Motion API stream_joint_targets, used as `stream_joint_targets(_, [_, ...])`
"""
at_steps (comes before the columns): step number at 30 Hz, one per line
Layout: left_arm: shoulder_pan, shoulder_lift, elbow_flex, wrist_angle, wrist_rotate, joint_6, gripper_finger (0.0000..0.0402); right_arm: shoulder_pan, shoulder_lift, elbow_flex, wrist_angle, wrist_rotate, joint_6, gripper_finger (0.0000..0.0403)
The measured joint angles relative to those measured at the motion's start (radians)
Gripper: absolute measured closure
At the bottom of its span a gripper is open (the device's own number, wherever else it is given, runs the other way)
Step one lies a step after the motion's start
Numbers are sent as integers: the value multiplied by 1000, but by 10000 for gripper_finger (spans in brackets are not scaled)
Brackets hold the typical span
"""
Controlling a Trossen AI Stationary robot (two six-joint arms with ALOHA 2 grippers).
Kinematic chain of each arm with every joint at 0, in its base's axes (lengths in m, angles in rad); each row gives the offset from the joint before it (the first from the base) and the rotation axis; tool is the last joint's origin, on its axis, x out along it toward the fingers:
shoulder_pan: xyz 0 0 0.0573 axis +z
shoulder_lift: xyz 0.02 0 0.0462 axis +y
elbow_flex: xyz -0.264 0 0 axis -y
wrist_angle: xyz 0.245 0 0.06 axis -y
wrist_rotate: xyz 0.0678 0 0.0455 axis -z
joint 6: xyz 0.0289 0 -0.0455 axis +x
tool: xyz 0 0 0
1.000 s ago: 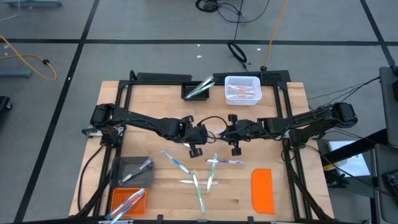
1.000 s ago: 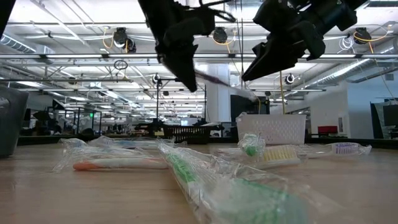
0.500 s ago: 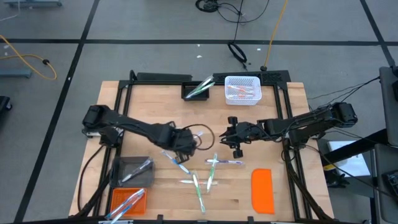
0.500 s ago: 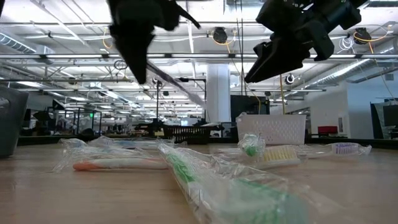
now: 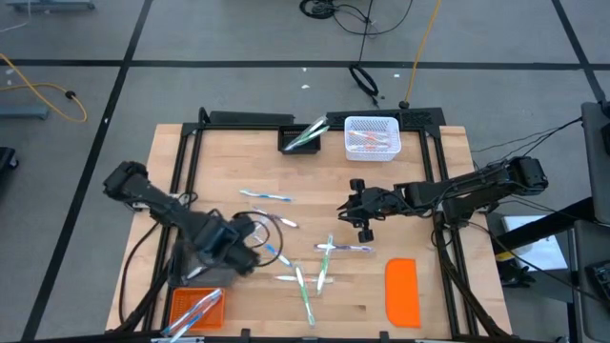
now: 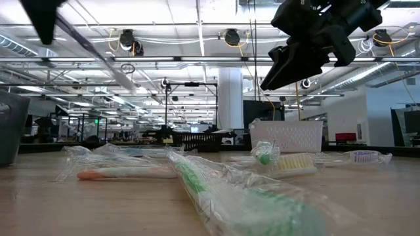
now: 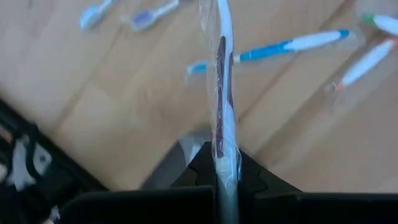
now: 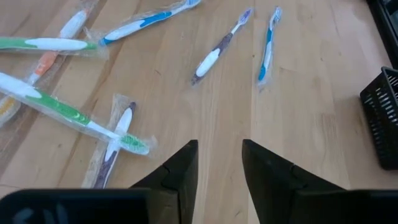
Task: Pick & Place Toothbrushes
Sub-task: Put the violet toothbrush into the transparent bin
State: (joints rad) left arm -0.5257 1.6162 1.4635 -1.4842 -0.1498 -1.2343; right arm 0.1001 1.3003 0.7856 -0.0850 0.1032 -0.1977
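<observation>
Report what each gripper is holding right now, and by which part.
The left gripper is shut on a wrapped purple toothbrush, gripped at one end of its handle. The right gripper is open and holds nothing.

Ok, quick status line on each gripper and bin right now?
Left gripper: shut on a wrapped toothbrush, above the grey bin.
Right gripper: open, empty, above the table.
White basket: holds toothbrushes.
Black basket: holds toothbrushes.
Grey bin: partly hidden by the arm.
Orange lid: flat on the table.

table (image 5: 438,162): pale matt wood | toothbrushes (image 8: 68,112): glossy clear plastic wrap | basket (image 5: 370,136): white plastic mesh
</observation>
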Motion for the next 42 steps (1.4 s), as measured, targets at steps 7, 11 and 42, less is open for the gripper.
stream_joint_targets(7, [-143, -10, 0, -33, 56, -206, 399, 0, 0, 0, 1, 0, -1, 287])
stream_joint_targets(11, [-237, -8, 0, -34, 93, -340, 399, 0, 0, 0, 2, 0, -6, 289])
stream_joint_targets(42, [-620, 8, -168, 10, -37, -899, 383, 0, 0, 0, 5, 0, -5, 287])
